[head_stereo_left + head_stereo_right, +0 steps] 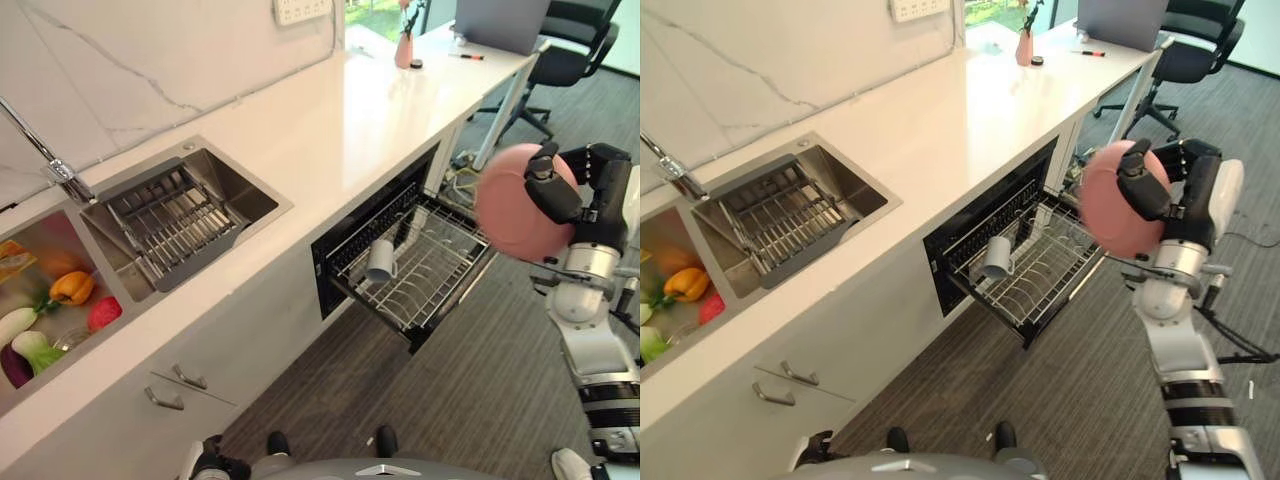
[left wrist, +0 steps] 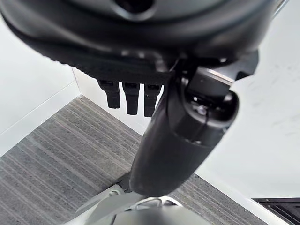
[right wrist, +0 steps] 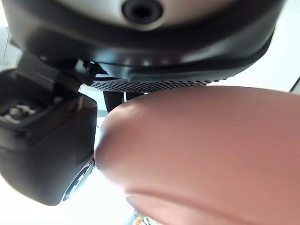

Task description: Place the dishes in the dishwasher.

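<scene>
A round pink dish [image 1: 505, 210] is held up on edge in my right hand [image 1: 590, 195], thumb across its face and fingers curled behind it. It hangs in the air above and to the right of the pulled-out dishwasher rack [image 1: 440, 285], apart from it. The dish also shows close up past the right hand [image 3: 51, 140] as a broad pink surface [image 3: 211, 150]. A grey cup [image 1: 381, 260] lies on its side at the rack's left end. My left hand [image 2: 187, 126] hangs over the striped floor with relaxed fingers, holding nothing.
The white counter [image 1: 330, 120] runs above the dishwasher opening. A sink [image 1: 240, 195] with a metal drain rack [image 1: 170, 220] sits to the left, with vegetables [image 1: 60, 300] in the basin beside it. An office chair [image 1: 570, 50] and a desk stand at the far right.
</scene>
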`<state>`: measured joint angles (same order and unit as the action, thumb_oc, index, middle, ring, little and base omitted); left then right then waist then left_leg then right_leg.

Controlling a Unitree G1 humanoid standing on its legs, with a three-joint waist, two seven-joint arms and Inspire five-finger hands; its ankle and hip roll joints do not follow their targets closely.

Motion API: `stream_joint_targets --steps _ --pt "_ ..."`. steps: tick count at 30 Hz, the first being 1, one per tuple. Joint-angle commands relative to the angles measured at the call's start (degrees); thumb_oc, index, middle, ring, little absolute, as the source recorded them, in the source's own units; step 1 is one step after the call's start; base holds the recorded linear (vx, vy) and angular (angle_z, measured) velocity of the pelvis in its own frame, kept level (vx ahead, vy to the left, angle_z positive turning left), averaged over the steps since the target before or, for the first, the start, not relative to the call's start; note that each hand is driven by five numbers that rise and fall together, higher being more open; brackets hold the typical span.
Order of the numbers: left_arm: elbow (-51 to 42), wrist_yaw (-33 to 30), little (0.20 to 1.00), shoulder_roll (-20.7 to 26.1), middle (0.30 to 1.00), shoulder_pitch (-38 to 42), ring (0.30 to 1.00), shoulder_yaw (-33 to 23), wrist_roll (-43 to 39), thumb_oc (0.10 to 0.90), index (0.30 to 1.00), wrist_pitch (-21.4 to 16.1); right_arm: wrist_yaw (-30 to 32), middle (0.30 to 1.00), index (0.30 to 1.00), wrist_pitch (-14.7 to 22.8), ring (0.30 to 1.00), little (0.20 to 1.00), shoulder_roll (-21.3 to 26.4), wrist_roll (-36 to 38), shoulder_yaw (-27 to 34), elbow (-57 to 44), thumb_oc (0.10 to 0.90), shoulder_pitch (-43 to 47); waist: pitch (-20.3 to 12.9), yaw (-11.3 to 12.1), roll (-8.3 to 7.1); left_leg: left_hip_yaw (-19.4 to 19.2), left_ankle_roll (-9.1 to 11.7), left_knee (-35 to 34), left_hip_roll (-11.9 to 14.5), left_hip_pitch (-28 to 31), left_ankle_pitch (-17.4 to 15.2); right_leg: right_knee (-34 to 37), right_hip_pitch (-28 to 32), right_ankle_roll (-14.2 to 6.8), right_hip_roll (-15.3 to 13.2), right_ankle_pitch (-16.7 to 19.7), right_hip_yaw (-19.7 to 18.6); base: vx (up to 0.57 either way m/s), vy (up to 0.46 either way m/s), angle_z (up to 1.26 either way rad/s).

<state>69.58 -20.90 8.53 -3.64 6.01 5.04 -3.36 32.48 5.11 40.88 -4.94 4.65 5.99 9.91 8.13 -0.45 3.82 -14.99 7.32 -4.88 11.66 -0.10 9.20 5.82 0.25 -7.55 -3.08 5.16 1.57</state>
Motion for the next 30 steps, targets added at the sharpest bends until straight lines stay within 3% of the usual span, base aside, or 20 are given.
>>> stream_joint_targets --steps 1,2,6,7,18,25,27,30 --pt "-0.6 -0.4 0.9 5.6 0.9 4.8 0.9 0.6 1.1 0.8 0.9 -2.0 0.0 0.3 0.3 2.6 0.3 0.3 1.0 -8.2 0.7 -3.0 0.4 13.2 2.2 1.3 -6.54 3.8 0.3 0.9 -1.4 1.2 -6.3 -1.7 -0.5 -4.2 -7.7 -2.0 -0.4 -0.06 -0.085 0.15" --pt "-0.3 -0.5 0.9 5.6 0.9 4.5 0.9 0.6 1.1 0.8 0.9 -2.0 -0.4 0.3 0.3 1.8 0.3 0.3 2.6 -10.6 -0.4 -1.2 0.4 13.8 3.1 1.6 -5.54 4.9 0.7 0.8 -1.1 0.4 -5.8 -1.5 -0.4 -3.9 -7.5 -2.5 -0.1 -0.04 -0.056 0.07" --pt "0.2 -0.4 0.9 5.5 0.9 4.3 0.9 1.1 2.1 0.8 0.9 -2.0 -1.8 0.3 0.3 1.1 0.3 0.3 4.9 -13.6 -2.6 1.3 0.4 14.8 4.1 1.4 -3.92 6.8 1.3 0.8 -0.8 -0.7 -5.0 -1.5 -0.4 -3.6 -7.4 -2.9 0.4 -0.04 -0.051 0.28" --pt "0.0 -0.2 0.9 5.8 0.9 3.8 0.9 0.9 2.4 0.8 0.9 -2.2 -2.4 0.3 0.3 0.5 0.3 0.3 6.7 -17.3 -3.7 1.4 0.4 15.3 4.5 1.5 -3.11 7.4 1.6 0.7 -0.7 -1.1 -4.6 -1.5 -0.3 -3.5 -7.4 -3.0 0.6 -0.02 -0.04 0.3" --pt "-0.7 -0.4 0.9 5.9 0.9 2.4 0.9 1.4 1.5 0.8 0.9 -3.1 -5.2 0.3 0.3 -0.2 0.3 0.3 9.6 -21.3 -12.1 9.9 0.4 19.9 6.3 2.8 -0.32 9.3 2.3 0.7 -0.7 -2.4 -3.5 -2.1 -0.8 -2.8 -7.2 -3.5 2.5 -0.02 -0.02 0.13" --pt "-3.3 0.0 0.9 5.9 0.9 2.4 0.9 3.5 -0.4 0.8 0.9 -4.2 -6.2 0.3 0.3 -1.0 0.3 0.3 11.3 -21.3 -20.4 22.1 0.4 27.4 9.1 3.5 1.72 9.9 2.6 0.8 -1.1 -4.6 -2.6 -3.5 -3.7 -2.9 -7.8 -3.0 2.6 -0.06 0.013 0.03" --pt "-4.2 0.5 0.9 5.6 0.9 2.3 0.9 5.7 -1.7 0.8 0.9 -4.8 -7.6 0.3 0.3 -1.8 0.3 0.3 9.7 -18.9 -25.4 36.3 0.4 30.8 11.0 3.9 3.18 10.0 2.8 0.9 -1.2 -6.1 -1.8 -4.3 -6.0 -2.9 -8.0 -2.5 2.4 -0.08 0.02 0.04" --pt "-5.1 1.1 0.9 4.9 0.9 2.5 0.9 8.1 -2.0 0.8 0.9 -5.1 -8.1 0.3 0.3 -2.4 0.3 0.3 6.8 -16.7 -27.8 47.3 0.4 34.1 12.3 4.3 4.6 9.9 2.9 1.0 -1.3 -7.2 -1.4 -5.0 -7.7 -2.9 -8.3 -2.3 2.0 -0.06 0.032 -0.04"
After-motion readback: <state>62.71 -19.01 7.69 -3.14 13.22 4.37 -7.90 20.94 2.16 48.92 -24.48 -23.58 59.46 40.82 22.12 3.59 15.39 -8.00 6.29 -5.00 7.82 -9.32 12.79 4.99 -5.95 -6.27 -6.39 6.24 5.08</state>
